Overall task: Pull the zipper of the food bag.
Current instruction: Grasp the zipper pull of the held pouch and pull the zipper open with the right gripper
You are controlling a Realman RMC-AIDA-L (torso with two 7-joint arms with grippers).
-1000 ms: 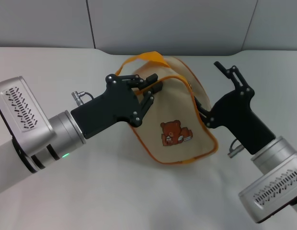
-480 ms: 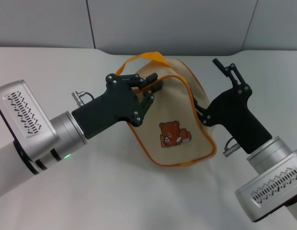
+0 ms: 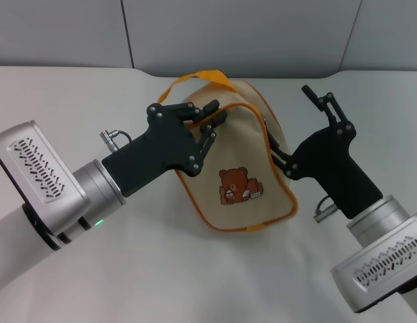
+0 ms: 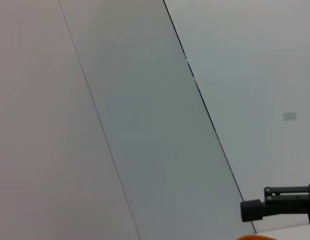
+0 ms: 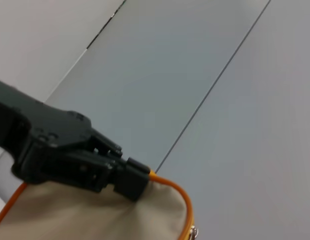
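Left claw [image 3: 207, 120] clamped on food bag [image 3: 245, 161], right claw [image 3: 279, 158] grip unclear; zipper [image 5: 194, 232] visible from head and right wrist

Food bag [image 3: 239, 168] sits mid-table [image 3: 74, 94], tilted, bear pic [image 3: 235, 186] facing up, orange strap handle [image 3: 198, 79] at far end. Left gripper [image 3: 207, 124] clamped on bag's upper-left edge by the orange piping, fingers pinching fabric. Right gripper [image 3: 279, 156] on bag's right side w/ one finger sticking up free; the other is against the zip track. Zipper [image 3: 264, 121] shows as thin orange line w/ small silver tab near top right edge.
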